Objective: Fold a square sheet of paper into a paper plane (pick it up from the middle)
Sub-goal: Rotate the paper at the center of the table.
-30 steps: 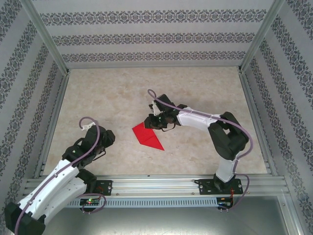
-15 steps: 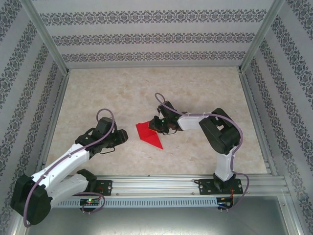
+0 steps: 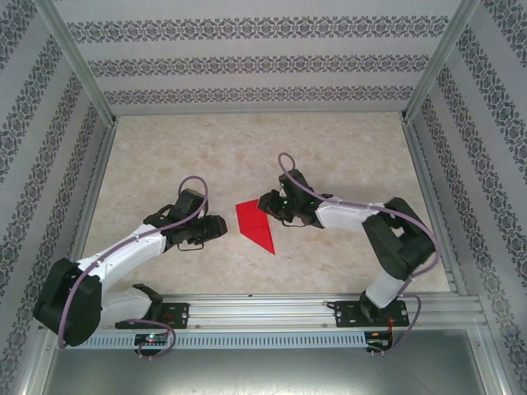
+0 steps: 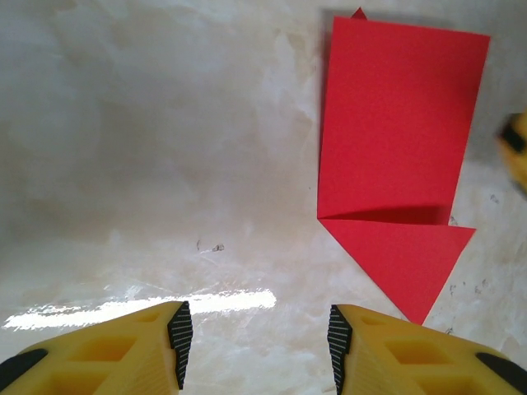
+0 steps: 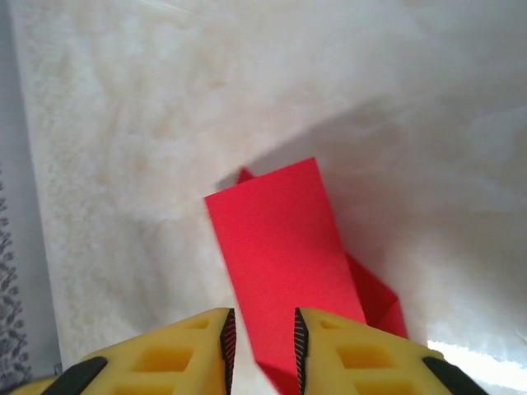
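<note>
From above, your left claw (image 3: pixel 219 229) has swung in to 9 o'clock of the square sheet of paper (image 3: pixel 254 224), which lies part-folded mid-tabletop (image 3: pixel 165 156), with the right claw (image 3: pixel 266 202) at its 1 o'clock corner. On the left wrist, the fingers gape wide and empty, ready to help crease. On the right wrist, the fingers sit nearly together over the paper, but you cannot tell if they pinch it.

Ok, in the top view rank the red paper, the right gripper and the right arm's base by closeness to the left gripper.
1. The red paper, just right of the left gripper.
2. The right gripper, at the paper's far corner.
3. The right arm's base, on the near rail at right.
</note>
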